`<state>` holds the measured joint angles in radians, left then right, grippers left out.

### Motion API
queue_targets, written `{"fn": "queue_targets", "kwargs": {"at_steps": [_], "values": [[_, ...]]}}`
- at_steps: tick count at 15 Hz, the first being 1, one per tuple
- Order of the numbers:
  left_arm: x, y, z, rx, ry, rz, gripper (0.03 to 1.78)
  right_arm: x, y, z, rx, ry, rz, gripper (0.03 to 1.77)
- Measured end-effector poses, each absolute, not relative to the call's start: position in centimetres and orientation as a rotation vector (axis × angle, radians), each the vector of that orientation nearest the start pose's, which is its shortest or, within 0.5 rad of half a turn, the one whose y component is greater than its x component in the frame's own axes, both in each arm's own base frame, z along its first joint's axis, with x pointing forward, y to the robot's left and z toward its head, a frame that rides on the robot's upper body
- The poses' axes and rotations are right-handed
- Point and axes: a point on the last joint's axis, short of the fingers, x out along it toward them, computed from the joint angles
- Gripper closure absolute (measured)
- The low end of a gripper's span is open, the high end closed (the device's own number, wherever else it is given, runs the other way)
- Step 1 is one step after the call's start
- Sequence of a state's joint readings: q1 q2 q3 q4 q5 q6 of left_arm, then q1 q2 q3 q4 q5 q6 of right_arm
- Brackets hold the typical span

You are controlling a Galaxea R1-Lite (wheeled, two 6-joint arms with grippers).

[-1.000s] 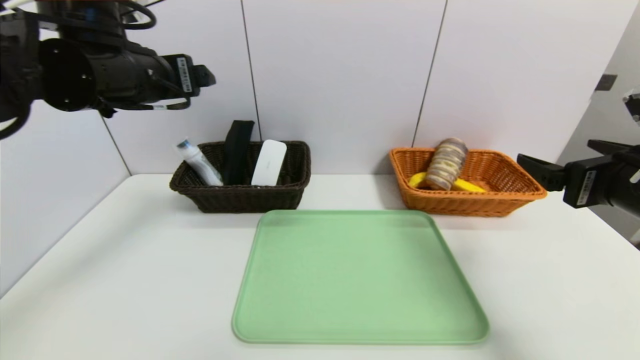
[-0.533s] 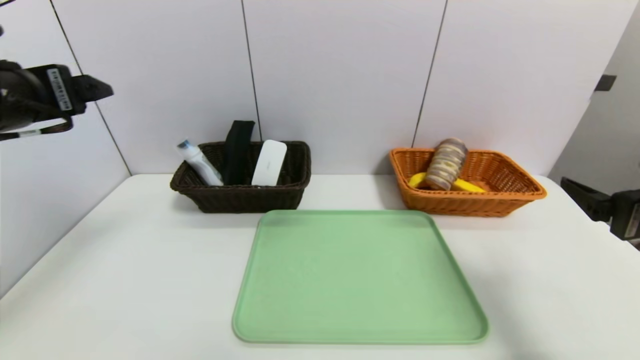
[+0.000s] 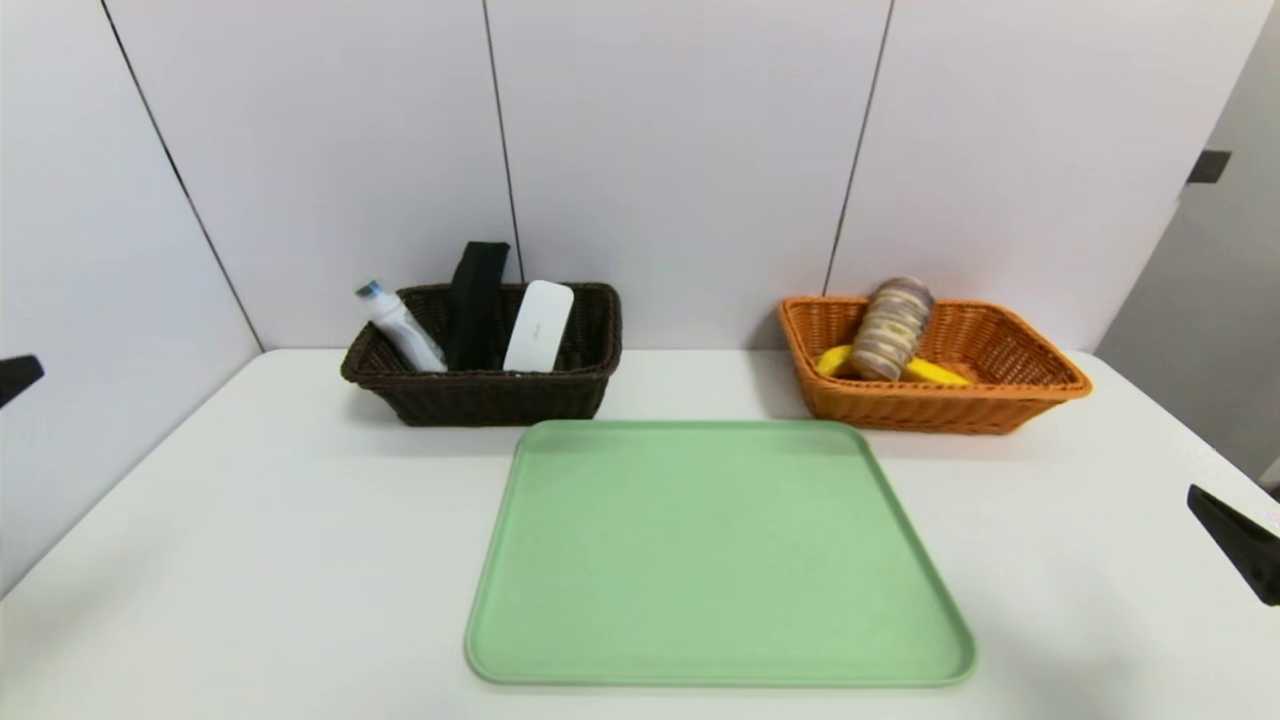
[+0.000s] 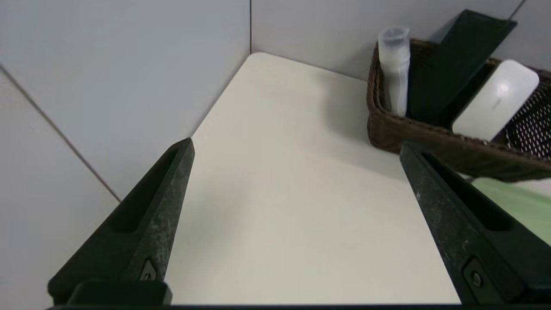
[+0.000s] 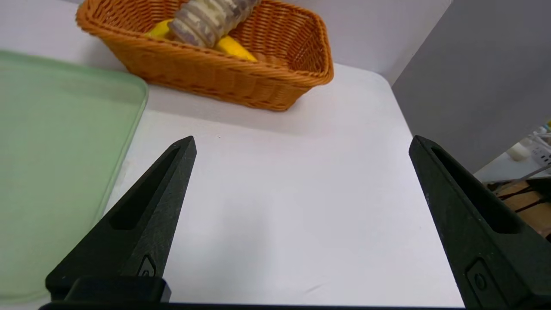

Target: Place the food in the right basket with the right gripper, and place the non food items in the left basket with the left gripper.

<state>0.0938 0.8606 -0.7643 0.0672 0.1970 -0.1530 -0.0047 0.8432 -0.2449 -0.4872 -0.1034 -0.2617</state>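
Sorting looks done as both hands draw back from the baskets

In the head view, the dark brown basket (image 3: 480, 398) holds the clear-white bottle (image 3: 405, 328), leaning out over one end, the black pouch (image 3: 476, 305), propped upright, and the white device (image 3: 540, 326), tilted beside it. In the orange basket (image 3: 940, 408), the striped bread loaf (image 3: 893, 328) lies across the banana (image 3: 932, 372). The green tray (image 3: 720, 550) between and in front of them carries nothing. What has changed is the arms: a second ago the left one hung near the dark basket and the right one beside the orange basket; now only a tip of each shows at the picture's edges. The baskets' contents look the same, so the withdrawal has apparently disturbed nothing.

In the left wrist view, the left hand (image 4: 297, 144) is wide open and holds nothing, out over the tabletop (image 4: 301, 215), with the dark basket well apart from it.

In the right wrist view, the right hand (image 5: 303, 137) is likewise spread and gripping nothing, its pads apart over bare tabletop near the tray. Both food items sit within the orange basket beyond.

The task seems complete; probably all that remains is parking the arms.
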Motion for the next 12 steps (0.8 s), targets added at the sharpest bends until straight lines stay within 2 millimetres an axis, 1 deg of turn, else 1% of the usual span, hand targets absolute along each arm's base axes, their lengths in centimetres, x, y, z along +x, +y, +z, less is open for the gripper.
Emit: {"fn": "queue_targets", "kwargs": {"at_steps": [3, 5, 6, 9, 12], "values": [[4.7, 0.6, 23.9, -0.156, 0.188, 0.188, 0.12, 6.3, -0.2, 16.4, -0.266, 0.113, -0.07, 0.09], [2.9, 0.2, 22.3, -0.169, 0.223, 0.09, 0.12, 4.7, -0.2, 16.2, -0.267, 0.123, -0.061, 0.09], [2.2, 0.1, 21.6, -0.174, 0.242, 0.059, 0.12, 3.9, -0.2, 16.1, -0.267, 0.129, -0.054, 0.09], [1.0, -0.1, 20.7, -0.176, 0.246, 0.032, 0.12, 1.7, -0.1, 15.6, -0.266, 0.151, -0.045, 0.09], [-0.1, -0.3, 19.4, -0.18, 0.256, 0.005, 0.12, 0.8, -0.1, 15.5, -0.263, 0.117, -0.076, 0.09]]}}
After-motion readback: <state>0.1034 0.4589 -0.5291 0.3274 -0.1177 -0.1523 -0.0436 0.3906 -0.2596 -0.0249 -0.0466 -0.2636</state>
